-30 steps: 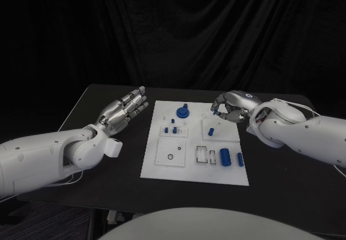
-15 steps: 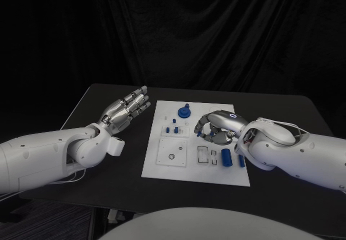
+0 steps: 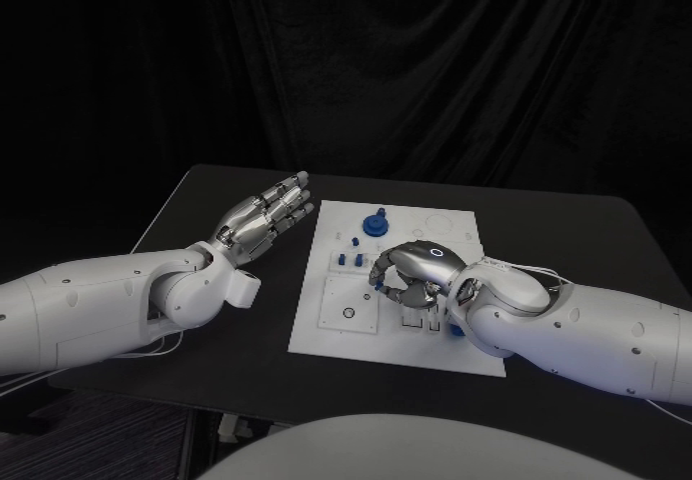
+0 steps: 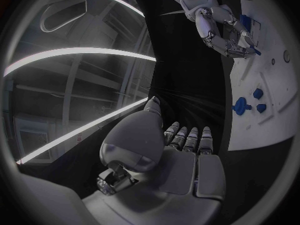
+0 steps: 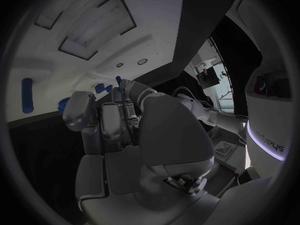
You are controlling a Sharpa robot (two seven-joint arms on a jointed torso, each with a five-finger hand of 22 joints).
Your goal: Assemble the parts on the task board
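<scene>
The white task board (image 3: pixel 325 335) lies in the middle of the black table. A blue knob (image 3: pixel 378 222) stands at its far edge, and two small blue pegs (image 3: pixel 348 260) stand left of centre. My right hand (image 3: pixel 415 275) hovers over the board's middle with its fingers curled down, pinching a small blue peg (image 5: pixel 118 79) at its fingertips; the same peg (image 4: pixel 252 49) is visible in the left wrist view. My left hand (image 3: pixel 267 215) is held flat and open above the table just left of the board, holding nothing. My right arm hides the board's near right part.
A long blue cylinder (image 5: pixel 26 94) lies on the board (image 5: pixel 75 30) in the right wrist view. Rectangular recesses (image 3: pixel 346 300) mark the board's near half. Black table (image 3: pixel 577 230) lies bare to the right, with dark curtains behind.
My right hand has moved from the board's far right corner towards me and to the left, now over the board's middle. The left hand has stayed put.
</scene>
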